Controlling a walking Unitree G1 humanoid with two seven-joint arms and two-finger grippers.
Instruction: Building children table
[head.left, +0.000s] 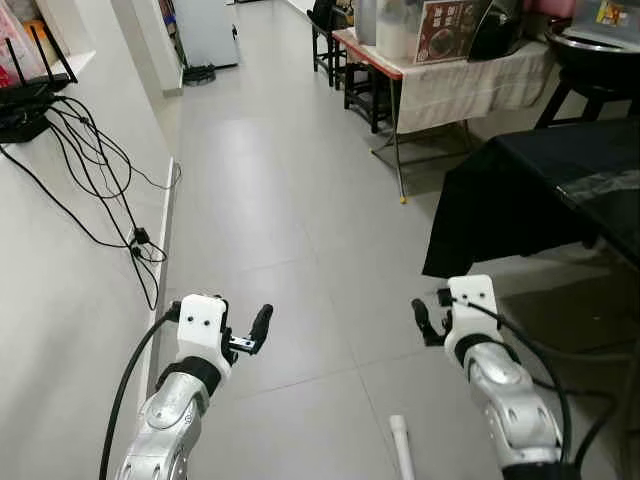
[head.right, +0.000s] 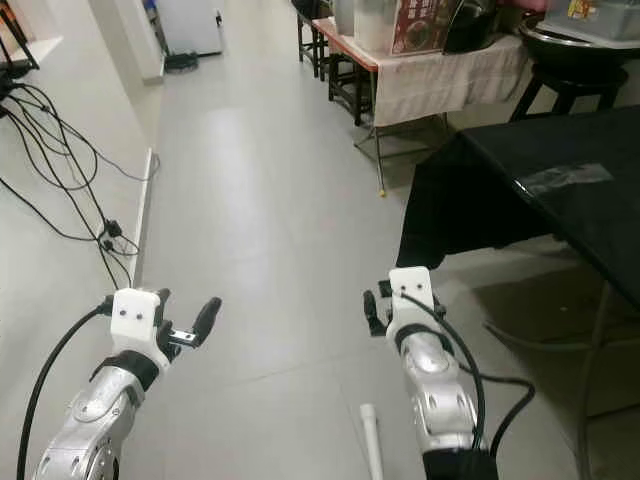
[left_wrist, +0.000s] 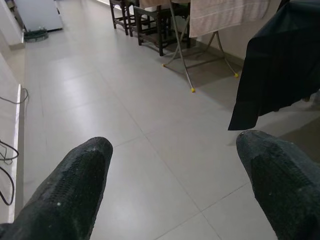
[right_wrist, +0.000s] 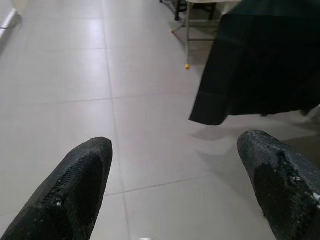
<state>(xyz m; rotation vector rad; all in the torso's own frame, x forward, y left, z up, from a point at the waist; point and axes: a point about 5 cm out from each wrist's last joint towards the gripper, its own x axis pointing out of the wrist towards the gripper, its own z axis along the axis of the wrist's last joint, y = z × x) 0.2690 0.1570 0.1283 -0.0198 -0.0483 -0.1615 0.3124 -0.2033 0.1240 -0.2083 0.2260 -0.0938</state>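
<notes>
Black-draped table, wall cables

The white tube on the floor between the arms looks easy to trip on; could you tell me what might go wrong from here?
The white tube lies on the tiles just ahead; stepping on it could make the robot slip. The black tablecloth hangs close beside the right gripper and could snag it. Loose cables trail down the wall beside the left gripper.

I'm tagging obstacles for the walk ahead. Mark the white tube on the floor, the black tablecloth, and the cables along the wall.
white tube (head.left: 401, 445), left eye view, mid-shaft.
black tablecloth (head.left: 500, 200), left eye view, hanging front drape.
cables (head.left: 110, 165), left eye view, loose loops against the wall.
</notes>
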